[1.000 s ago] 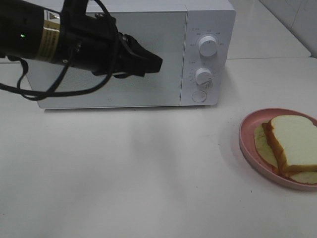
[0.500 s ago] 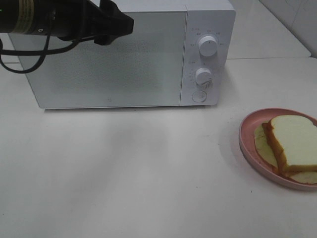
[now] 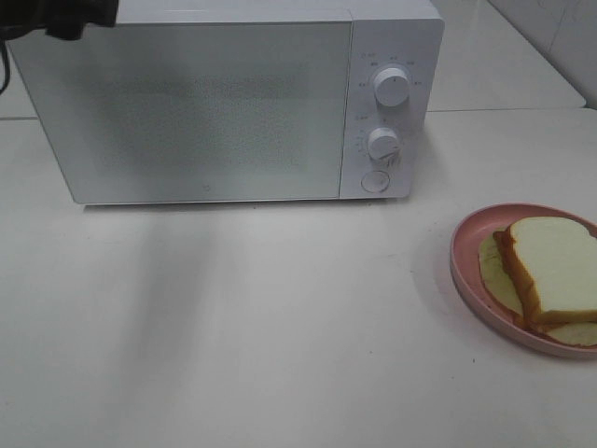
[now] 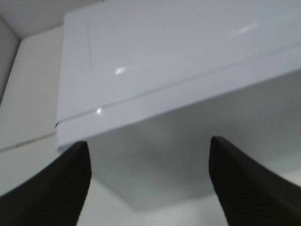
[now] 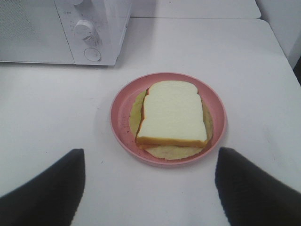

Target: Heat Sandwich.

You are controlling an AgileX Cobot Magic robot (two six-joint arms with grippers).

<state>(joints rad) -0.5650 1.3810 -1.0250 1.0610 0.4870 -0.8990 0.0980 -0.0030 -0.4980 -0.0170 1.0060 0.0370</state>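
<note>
Lying flat on the pink plate (image 5: 118, 123), the sandwich (image 5: 173, 113) points its rounded top toward the microwave (image 3: 233, 103). Dial markings are unreadable. Both the left gripper (image 4: 150, 188) and the right gripper (image 5: 149, 188) are spread, empty.

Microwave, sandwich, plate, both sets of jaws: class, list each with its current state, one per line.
Microwave: door closed.
Sandwich: whole, lying flat on the plate, not held.
Plate: on the table, right of the microwave.
Left gripper: jaws open, empty, at the microwave's top corner.
Right gripper: jaws open, empty, short of the plate.
</note>
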